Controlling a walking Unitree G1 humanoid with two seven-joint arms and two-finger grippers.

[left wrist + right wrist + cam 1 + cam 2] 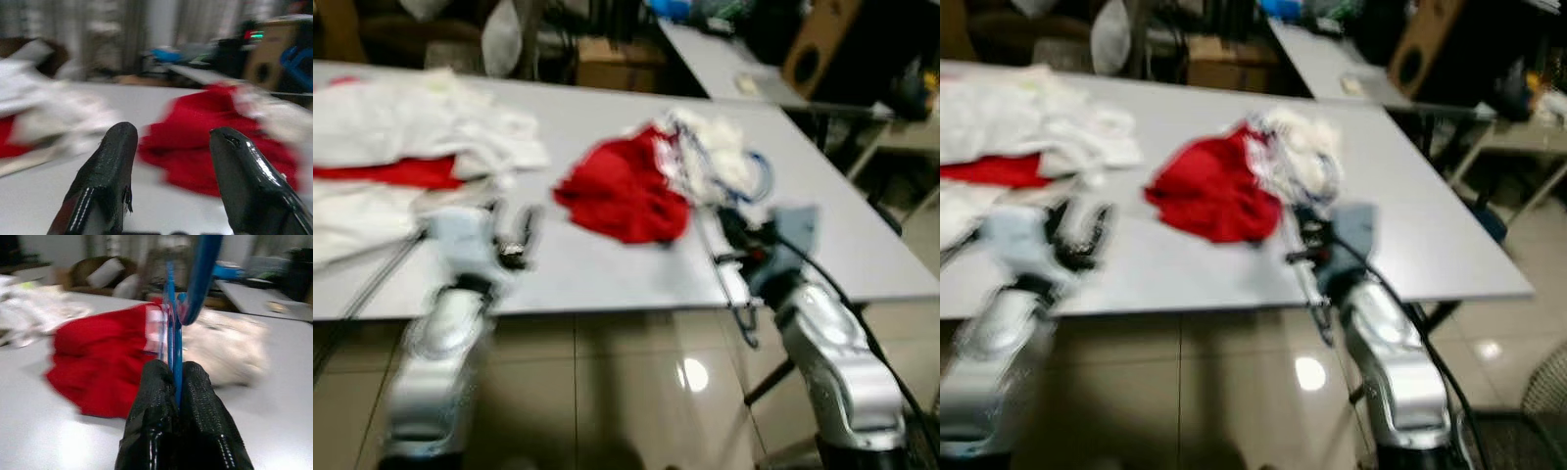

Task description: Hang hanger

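A blue hanger (198, 279) is pinched between the fingers of my right gripper (175, 369), which is shut on it. The gripper (734, 235) sits over the grey table's (607, 269) front right part. A red garment (625, 191) and a white garment (715, 157) lie bunched on the tabletop just beyond the gripper. A thin hooked part (747, 328) hangs past the table edge. My left gripper (517, 235) hovers over the front left of the table, open with nothing between its fingers (115, 161). All views are blurred.
A heap of white and red clothes (401, 137) covers the table's left end. My left gripper's black cable slants off the front left edge. Behind stand a second table (724, 59) and a brown speaker box (818, 44). Tiled floor (626, 392) lies below.
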